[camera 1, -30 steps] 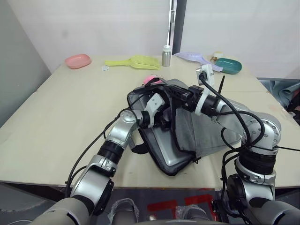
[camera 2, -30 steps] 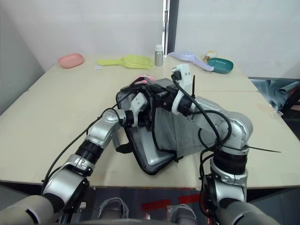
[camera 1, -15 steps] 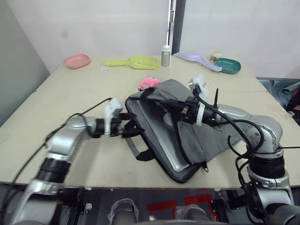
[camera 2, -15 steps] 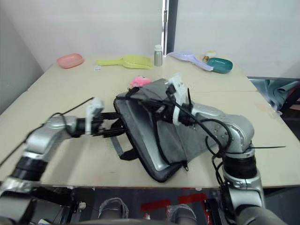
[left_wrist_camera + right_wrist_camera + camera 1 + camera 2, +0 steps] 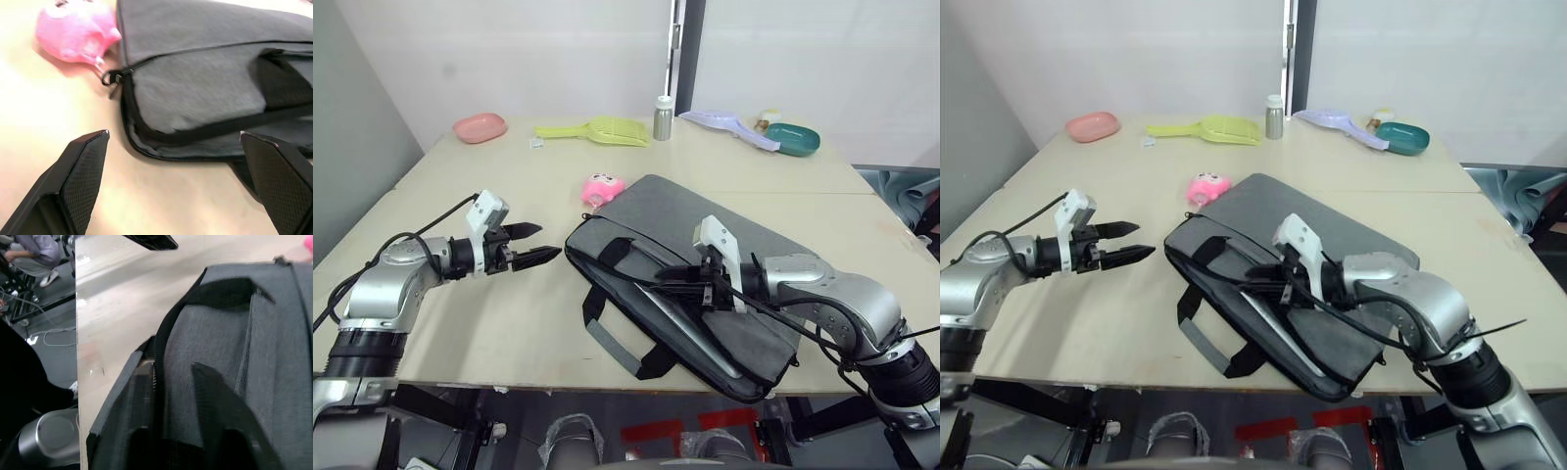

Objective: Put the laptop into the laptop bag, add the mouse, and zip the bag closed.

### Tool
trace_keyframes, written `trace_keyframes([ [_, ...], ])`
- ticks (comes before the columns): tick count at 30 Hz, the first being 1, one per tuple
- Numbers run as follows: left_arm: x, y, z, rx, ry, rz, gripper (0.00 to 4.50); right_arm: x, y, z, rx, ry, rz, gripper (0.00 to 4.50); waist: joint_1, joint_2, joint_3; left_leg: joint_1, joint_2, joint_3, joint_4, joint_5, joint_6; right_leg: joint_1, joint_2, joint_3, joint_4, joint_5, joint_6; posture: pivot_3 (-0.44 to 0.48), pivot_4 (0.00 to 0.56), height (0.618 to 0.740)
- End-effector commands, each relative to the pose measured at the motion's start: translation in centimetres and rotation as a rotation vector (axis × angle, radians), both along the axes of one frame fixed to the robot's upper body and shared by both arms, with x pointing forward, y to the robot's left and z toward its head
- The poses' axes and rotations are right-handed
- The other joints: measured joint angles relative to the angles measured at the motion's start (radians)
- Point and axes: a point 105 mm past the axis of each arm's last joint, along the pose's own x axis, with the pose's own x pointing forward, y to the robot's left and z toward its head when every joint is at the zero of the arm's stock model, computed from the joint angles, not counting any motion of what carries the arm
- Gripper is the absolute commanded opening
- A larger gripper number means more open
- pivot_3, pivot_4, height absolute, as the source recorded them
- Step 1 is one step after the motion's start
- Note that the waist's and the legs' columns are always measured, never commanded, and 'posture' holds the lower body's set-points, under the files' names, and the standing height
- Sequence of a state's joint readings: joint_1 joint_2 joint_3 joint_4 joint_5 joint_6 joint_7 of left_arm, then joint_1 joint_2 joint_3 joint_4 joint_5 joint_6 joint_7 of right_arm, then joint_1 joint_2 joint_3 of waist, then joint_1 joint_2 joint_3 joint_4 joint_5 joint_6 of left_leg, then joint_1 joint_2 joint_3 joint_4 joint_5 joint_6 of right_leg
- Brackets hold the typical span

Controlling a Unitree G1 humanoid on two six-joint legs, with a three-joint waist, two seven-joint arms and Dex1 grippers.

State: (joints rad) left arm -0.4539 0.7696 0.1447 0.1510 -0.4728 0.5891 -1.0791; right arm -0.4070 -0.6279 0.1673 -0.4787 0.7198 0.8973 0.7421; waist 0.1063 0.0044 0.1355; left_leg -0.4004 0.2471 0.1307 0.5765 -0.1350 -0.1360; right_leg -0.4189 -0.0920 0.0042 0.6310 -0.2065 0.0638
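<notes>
A beige table (image 5: 509, 323) carries the scene. The left gripper (image 5: 536, 245) is held with fingers apart beside the laptop bag (image 5: 705, 235), where the laptop (image 5: 690, 328) lies; the right gripper (image 5: 680, 284) is opening at its open edge.

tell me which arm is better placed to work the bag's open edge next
Right, probably. The right gripper sits at the open edge of the grey fabric laptop bag, where the silver-grey metal laptop shows. The left gripper hovers open beside the bag.
</notes>
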Motion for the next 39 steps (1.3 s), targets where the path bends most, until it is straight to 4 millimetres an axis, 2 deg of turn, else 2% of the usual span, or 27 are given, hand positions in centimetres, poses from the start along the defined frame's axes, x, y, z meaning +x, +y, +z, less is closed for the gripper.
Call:
trace_keyframes([
  [1,1.2,-0.4,1.1,-0.016,-0.049,-0.004,4.5,-0.9,-0.5,2.2,0.097,-0.04,0.016,2.69,0.0,0.0,0.0,0.0,0.0,0.0,0.0,0.0,0.0,0.0,0.0,0.0,0.0,0.0,0.0,0.0,0.15,0.74],
  [4,2.7,-1.1,1.1,-0.03,-0.078,0.011,4.5,-1.4,-2.0,3.2,0.162,-0.022,-0.028,3.75,0.003,0.0,0.0,0.0,0.0,0.0,0.001,0.0,0.0,0.0,0.0,0.0,0.0,0.0,0.0,0.0,0.15,0.74],
  [6,4.0,-2.2,1.0,-0.068,-0.084,0.016,4.5,-0.5,-4.8,2.5,0.107,-0.039,-0.176,4.39,0.005,-0.001,0.0,-0.001,0.0,0.0,0.001,0.0,0.001,0.0,0.0,0.0,-0.001,0.0,0.0,0.0,0.15,0.74],
  [8,5.0,-3.0,0.4,-0.066,-0.089,0.027,4.5,-0.1,-7.7,1.6,0.043,-0.043,-0.3,4.46,0.018,-0.001,-0.001,-0.001,-0.001,0.0,0.001,0.0,0.001,0.001,-0.001,0.0,-0.001,0.0,0.0,0.0,0.15,0.74],
  [12,5.9,-4.1,-1.2,-0.066,-0.051,0.01,4.5,-0.9,-11.6,0.9,-0.001,-0.011,-0.432,4.46,0.016,-0.001,-0.001,-0.001,-0.001,0.0,0.001,0.0,0.002,0.001,-0.001,0.0,-0.002,0.0,0.0,0.0,0.15,0.74],
  [15,6.3,-4.7,-2.9,-0.015,-0.023,-0.006,4.5,-2.2,-15.5,0.3,-0.008,0.057,-0.56,4.46,0.017,-0.002,0.0,-0.001,-0.001,0.0,0.001,-0.001,0.003,0.001,-0.001,0.0,-0.002,0.0,0.0,0.0,0.15,0.74],
  [18,6.3,-5.0,-3.8,-0.005,0.008,-0.026,4.5,-3.6,-17.5,-0.5,0.015,0.147,-0.62,4.46,0.015,-0.002,0.0,-0.001,-0.001,0.001,0.001,-0.001,0.005,0.001,-0.001,0.001,-0.003,0.0,0.0,0.0,0.15,0.74],
  [20,6.6,-4.8,-4.4,0.024,0.005,-0.016,3.97,-4.8,-18.9,-1.6,0.059,0.247,-0.673,4.5,0.018,-0.002,0.0,-0.001,-0.001,0.0,0.001,-0.001,0.005,0.001,-0.001,0.0,-0.003,0.0,0.0,0.0,0.15,0.74],
  [24,6.4,-4.7,-5.0,0.039,0.032,-0.034,2.69,-7.1,-19.7,-4.9,0.055,0.408,-0.727,4.5,0.019,-0.002,-0.001,0.001,-0.001,0.0,0.001,-0.001,0.005,0.003,-0.001,0.0,-0.003,0.0,0.0,0.0,0.15,0.74],
  [27,6.2,-4.6,-5.4,0.051,0.041,-0.04,1.58,-8.2,-19.7,-6.5,0.062,0.484,-0.75,4.5,0.016,-0.001,-0.001,0.001,-0.001,0.0,0.001,-0.001,0.005,0.003,-0.002,0.001,-0.003,0.0,0.0,0.0,0.15,0.74],
  [29,6.2,-4.5,-5.3,0.047,0.033,-0.037,0.82,-8.9,-19.3,-7.3,0.096,0.533,-0.758,4.5,0.016,-0.001,-0.001,0.002,-0.001,0.0,0.001,-0.001,0.005,0.004,-0.002,0.001,-0.003,0.0,0.0,0.0,0.15,0.74],
  [31,6.1,-4.5,-5.3,0.045,0.032,-0.036,0.15,-8.9,-18.4,-6.9,0.145,0.539,-0.732,4.5,0.014,-0.001,-0.001,0.002,-0.001,0.0,0.001,-0.001,0.005,0.005,-0.002,0.001,-0.003,0.0,0.0,0.0,0.15,0.74],
  [35,5.9,-4.3,-5.9,0.074,0.044,-0.032,0.04,-7.7,-17.6,-6.0,0.265,0.543,-0.726,4.5,0.011,-0.001,-0.001,0.004,-0.001,0.0,0.0,-0.001,0.005,0.006,-0.002,0.001,-0.005,0.0,0.0,0.0,0.15,0.74],
  [38,5.6,-4.4,-6.3,0.083,0.053,-0.04,0.04,-7.6,-17.2,-6.5,0.253,0.573,-0.714,4.5,0.012,0.0,-0.002,0.003,-0.002,0.0,0.0,-0.001,0.005,0.006,-0.002,0.0,-0.006,0.0,0.0,0.0,0.15,0.74],
  [39,5.5,-4.4,-6.3,0.082,0.053,-0.039,0.01,-7.6,-17.2,-6.8,0.242,0.577,-0.72,4.24,0.013,0.0,-0.002,0.003,-0.002,0.0,-0.001,-0.001,0.005,0.007,-0.002,0.0,-0.006,0.0,0.0,0.0,0.15,0.74],
])
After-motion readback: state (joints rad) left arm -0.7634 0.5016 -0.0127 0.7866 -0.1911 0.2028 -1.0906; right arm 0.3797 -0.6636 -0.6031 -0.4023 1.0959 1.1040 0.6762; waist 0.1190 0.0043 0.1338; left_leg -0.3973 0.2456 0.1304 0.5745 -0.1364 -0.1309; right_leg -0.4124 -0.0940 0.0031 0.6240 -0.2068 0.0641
